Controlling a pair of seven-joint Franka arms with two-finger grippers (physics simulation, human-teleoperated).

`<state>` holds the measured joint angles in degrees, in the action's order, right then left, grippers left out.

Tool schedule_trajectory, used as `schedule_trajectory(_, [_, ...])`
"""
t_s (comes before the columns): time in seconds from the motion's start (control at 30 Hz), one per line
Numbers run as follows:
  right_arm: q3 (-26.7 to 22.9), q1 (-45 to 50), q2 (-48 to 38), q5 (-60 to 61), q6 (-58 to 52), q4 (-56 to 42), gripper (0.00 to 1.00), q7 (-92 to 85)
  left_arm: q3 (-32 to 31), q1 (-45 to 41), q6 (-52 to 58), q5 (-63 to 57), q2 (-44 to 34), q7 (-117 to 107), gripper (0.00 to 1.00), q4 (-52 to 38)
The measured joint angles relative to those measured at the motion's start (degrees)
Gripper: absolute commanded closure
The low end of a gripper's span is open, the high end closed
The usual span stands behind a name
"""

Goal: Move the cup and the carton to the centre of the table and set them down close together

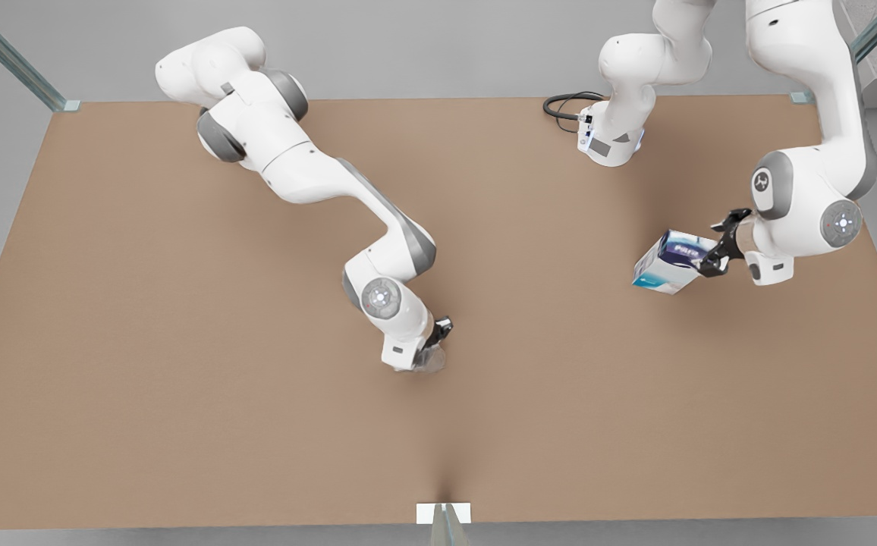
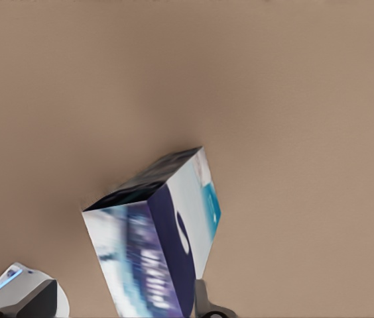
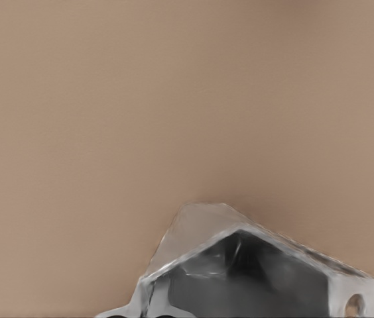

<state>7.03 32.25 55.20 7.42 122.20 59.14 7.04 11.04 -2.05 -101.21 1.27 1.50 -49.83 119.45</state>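
The carton [image 1: 670,263], white with a dark blue panel and teal edge, hangs tilted above the table [image 1: 180,341] at the front view's right. My left gripper [image 1: 715,254] is shut on its end. In the left wrist view the carton [image 2: 154,245] stands close, with one finger [image 2: 207,306] against its side. The faceted silvery cup [image 1: 432,360] is near the table's middle, right under my right gripper [image 1: 435,343], which is shut on it. The right wrist view has the cup [image 3: 240,265] up close, its dark hollow facing the camera. Whether the cup touches the table I cannot tell.
A black cable [image 1: 566,106] loops beside an arm's base [image 1: 609,144] at the back edge. A white bracket [image 1: 444,513] sits at the middle of the front edge. Grey metal posts [image 1: 6,53] stand at the back corners. Bare tabletop lies between cup and carton.
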Motion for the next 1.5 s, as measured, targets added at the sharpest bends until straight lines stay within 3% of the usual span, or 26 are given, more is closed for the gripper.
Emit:
schedule_trajectory(0.27, [-0.12, 0.36, -1.84, -0.18, 1.23, 0.69, 0.00, -0.10, 0.04, 4.30, -6.66, 1.00, -2.81, 0.62, 0.00, 6.13])
schedule_trajectory(0.33, [-4.05, -0.47, -8.91, 0.54, -4.53, 5.20, 0.00, -0.09, 0.04, 3.30, -6.72, 1.87, -2.81, 0.62, 0.00, 6.15])
schedule_trajectory(0.37, [-7.27, -1.18, -11.26, 0.63, -7.88, 5.23, 0.00, -0.08, 0.04, 2.46, -7.04, 2.31, -2.73, 0.62, 0.00, 6.15])
schedule_trajectory(0.4, [-13.86, -2.27, -13.40, 0.51, -13.37, 4.82, 0.00, -0.57, 0.04, 1.49, -7.57, 2.70, -2.59, 0.70, 0.00, 6.32])
schedule_trajectory(0.43, [-15.43, -8.06, -16.32, -0.08, -17.58, 4.82, 0.00, -0.75, 0.06, 0.45, -8.58, 3.00, -2.55, 1.09, 0.00, 7.09])
schedule_trajectory(0.5, [-15.82, -17.61, -20.94, -0.97, -24.41, 4.92, 0.00, -0.80, 0.06, -1.51, -10.14, 3.42, -2.35, 1.14, 0.00, 8.17])
schedule_trajectory(0.63, [-15.75, -24.92, -33.96, -5.19, -27.43, 12.45, 0.00, -1.72, 0.15, -4.54, -10.16, 3.80, -2.28, 1.14, 0.00, 8.08])
schedule_trajectory(0.83, [-15.78, -25.76, -32.36, -6.19, -26.93, 12.23, 0.00, -2.11, 1.34, -5.04, -9.35, 3.88, -2.30, 0.90, 0.00, 8.17])
schedule_trajectory(1.27, [-15.73, -25.25, -30.94, -6.19, -26.78, 12.02, 0.00, -2.12, 1.85, 5.22, -14.43, 3.53, 0.12, 0.97, 0.00, 10.45])
schedule_trajectory(1.3, [-15.73, -25.21, -30.86, -6.26, -26.76, 12.02, 0.00, -2.12, 1.87, 5.06, -15.11, 3.62, 0.37, 0.97, 0.08, 10.88])
schedule_trajectory(1.33, [-15.73, -25.22, -30.77, -6.27, -26.75, 11.97, 0.00, -2.12, 1.87, 4.15, -15.10, 3.70, 0.42, 0.88, 0.31, 10.98])
schedule_trajectory(1.37, [-15.73, -25.22, -30.76, -6.27, -26.75, 11.97, 0.00, -2.12, 1.87, 2.63, -14.94, 3.76, 0.43, 0.88, 0.46, 10.98])
schedule_trajectory(1.4, [-15.73, -25.22, -30.76, -6.27, -26.75, 11.97, 0.00, -2.12, 1.87, 0.80, -14.68, 3.82, 0.37, 0.88, 0.51, 10.98])
schedule_trajectory(1.5, [-15.73, -25.22, -30.77, -6.27, -26.75, 11.97, 0.00, -2.12, 2.00, -3.10, -14.44, 4.16, 0.27, 0.75, 0.51, 10.98])
